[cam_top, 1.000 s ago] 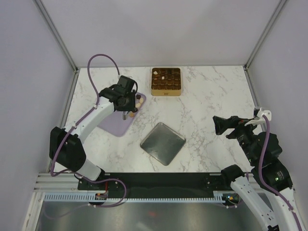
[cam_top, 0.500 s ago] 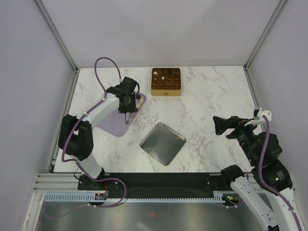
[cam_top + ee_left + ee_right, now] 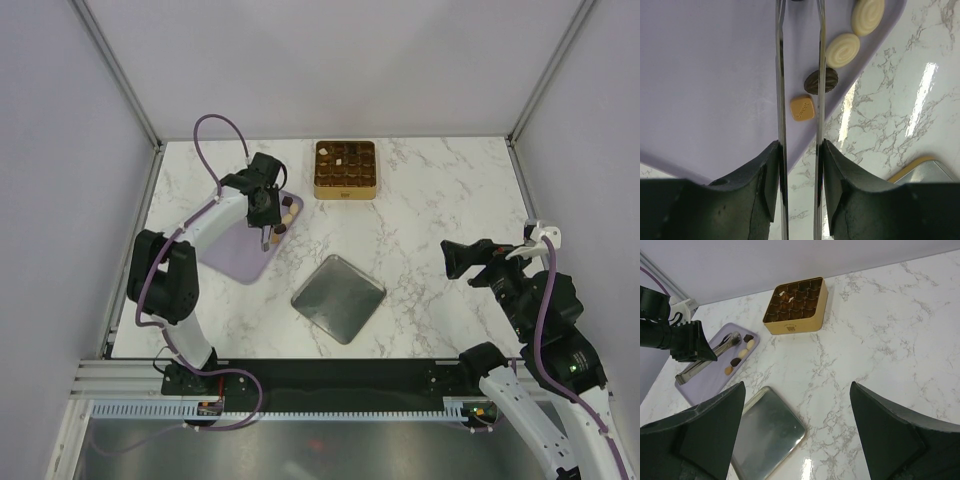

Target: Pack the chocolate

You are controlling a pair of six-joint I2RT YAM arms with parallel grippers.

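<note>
Looking down from the top camera, finds the left gripper (image 3: 266,238) over the right edge of a flat lilac rectangular board (image 3: 230,255) on the left of the white marble table (image 3: 430,190); shows its long thin metal fingers (image 3: 265,232) pointing toward the near edge, with the small chocolate pieces (image 3: 287,207) lined along the board's right rim just beside them; places a square gold tin with grid compartments (image 3: 346,189) at the far middle, a few pale bits in its far-left cells; sets a flat square grey metal plate (image 3: 338,298) near the centre, apart from board and tin; puts the right gripper (image 3: 452,262) in the air over the right side, well apart from everything.

Turning to the left wrist, sees both metal fingers running parallel with a narrow gap, tips cut off by the top edge, nothing visibly clamped; catches a tan square piece stamped "Sweet" (image 3: 802,108) on the board under that gap, a dark ridged oval piece (image 3: 824,80) partly behind the finger on the picture's right, two cream ovals (image 3: 842,50) farther along the rim; cannot tell what the dark sliver at the very top is.

Moving to the right wrist, shows that gripper's black fingers (image 3: 700,435) spread wide at the lower corners with nothing between; looks across plate, tin and board, five pieces in a row beside the metal fingers.
</note>
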